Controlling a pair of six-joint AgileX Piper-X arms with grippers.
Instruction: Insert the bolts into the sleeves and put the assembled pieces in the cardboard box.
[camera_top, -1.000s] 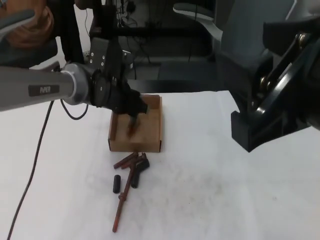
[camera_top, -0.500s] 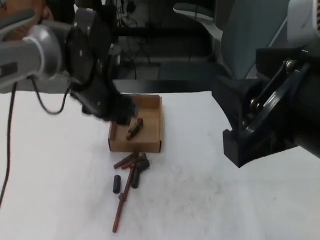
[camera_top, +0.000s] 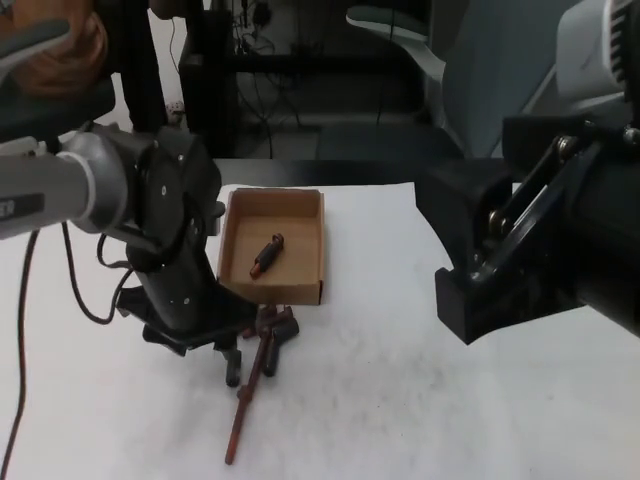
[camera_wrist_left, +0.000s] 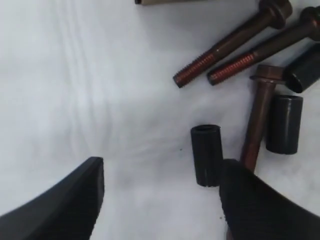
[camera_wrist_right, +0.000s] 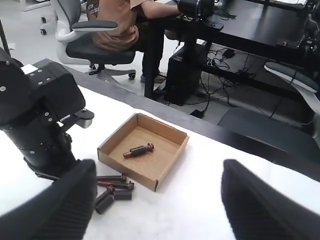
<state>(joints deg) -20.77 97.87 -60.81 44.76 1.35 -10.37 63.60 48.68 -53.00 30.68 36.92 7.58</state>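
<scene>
**While one assembled piece (camera_top: 266, 255) lies in the cardboard box (camera_top: 300, 293), both arms hang with released fingers over the surface (camera_top: 400, 400)**

Seen from the high camera, the open cardboard box sits on a white surface, toward 9 o'clock from the middle of the scene. Inside it, a single dark sleeve with a reddish bolt through it rests on the box floor, lying at a slant and touching no wall.

At 6 o'clock from the box, just beside its near wall, loose parts lie in a small cluster. The left wrist camera shows four bolts (camera_wrist_left: 225, 45), copper-brown with threaded ends. Two of them lie side by side, and a third lies apart between two sleeves. It also shows three short black sleeves (camera_wrist_left: 206, 155), all lying on their sides, one of them cut off by the edge of the view.

The left arm (camera_top: 170, 240) stands at 8 o'clock from the box, bent down over the cluster. The left arm's fingers (camera_wrist_left: 65, 200) are spread wide and grip nothing. One sleeve lies on the surface below them, close to one finger.

The right arm (camera_top: 540, 250) is at 3 o'clock from the box, well apart from it and raised high. The right arm's fingers (camera_wrist_right: 60, 210) are likewise spread apart and empty.
</scene>
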